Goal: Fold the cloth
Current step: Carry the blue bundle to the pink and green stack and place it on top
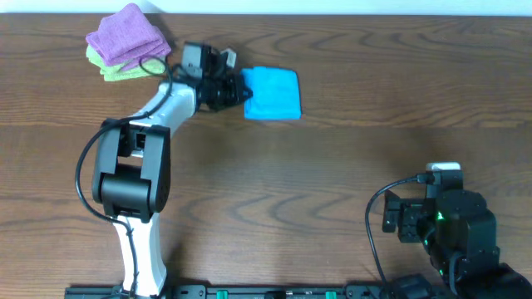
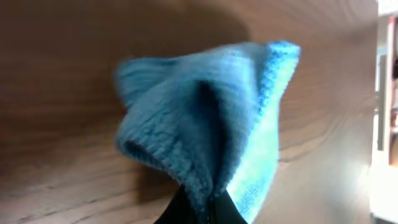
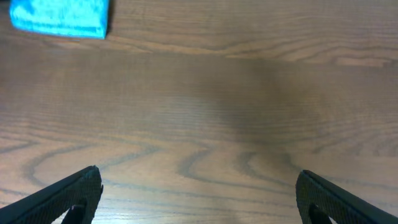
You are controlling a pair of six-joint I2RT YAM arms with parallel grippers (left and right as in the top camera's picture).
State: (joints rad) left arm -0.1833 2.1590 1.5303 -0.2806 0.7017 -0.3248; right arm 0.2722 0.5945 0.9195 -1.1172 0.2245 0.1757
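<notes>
Left pincer [image 1: 242,91] [image 2: 200,210], black, two-fingered, on the white-and-black left arm [image 1: 133,166]: we find it pressed together on the left edge of the bright sky-blue square terry cloth [image 1: 275,93] [image 2: 205,124], pinching the fabric between its tips. In the left wrist view the pinched fabric bunches into soft ridges, with a deep crease running up from the tips.

Sky-blue terry cloth: we place it on the brown wood-grain desk [image 1: 332,166], toward the far edge and about midway along it. From overhead it reads as a compact rectangle. It also shows in the top left corner of the right wrist view [image 3: 59,17], well apart from the right pincer.

Right pincer [image 1: 397,220] [image 3: 198,175], black, two-fingered, on the black right arm near the desk's near right corner: we record it spread wide, its fingers standing apart over bare wood and pinching nothing.

Purple folded terry cloth [image 1: 129,33]: we list it near the desk's far left corner, stacked on a light-green folded cloth [image 1: 115,71] whose edge shows beneath it. The stack lies just beside the left arm's wrist and apart from the sky-blue cloth.

Black cable [image 1: 83,178]: we note it looping along the outer side of the left arm.
</notes>
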